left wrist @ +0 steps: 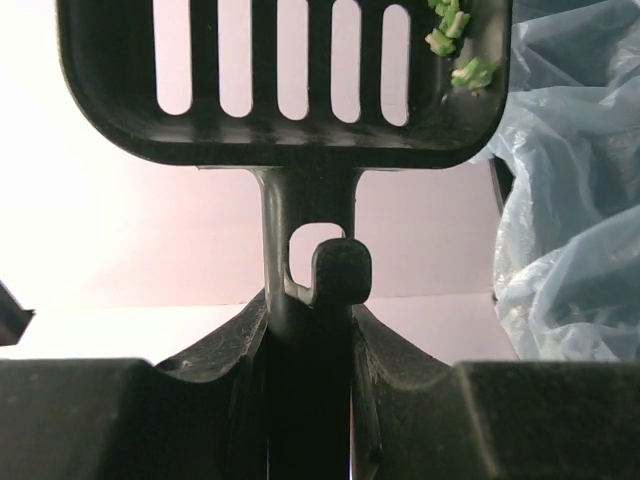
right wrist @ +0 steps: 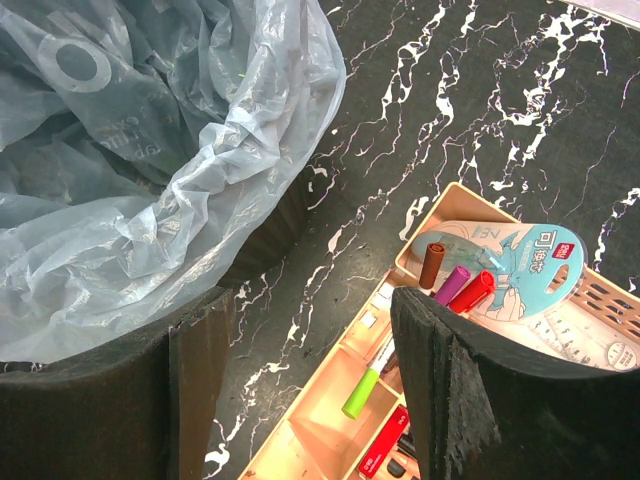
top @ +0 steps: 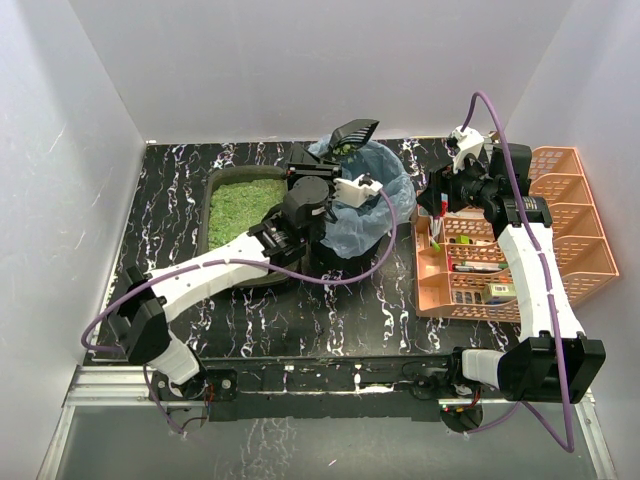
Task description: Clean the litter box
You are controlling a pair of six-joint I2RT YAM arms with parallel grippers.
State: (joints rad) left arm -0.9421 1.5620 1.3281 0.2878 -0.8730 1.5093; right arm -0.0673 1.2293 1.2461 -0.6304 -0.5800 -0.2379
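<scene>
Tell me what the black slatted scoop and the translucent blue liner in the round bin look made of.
The black slatted scoop: likely moulded hard plastic, matte with slight sheen; clean-edged slots, one-piece handle. The translucent blue liner: thin plastic film, glossy; it crinkles, folds and shows light through.

Blue-bagged bin (top: 395, 195) near orange organiser (top: 578, 215).

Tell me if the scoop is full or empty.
Nearly empty: the scoop holds only a few green granules in one corner.

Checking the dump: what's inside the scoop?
A few green litter clumps in one corner of the scoop; its far end is out of frame, contents unseen.
</scene>
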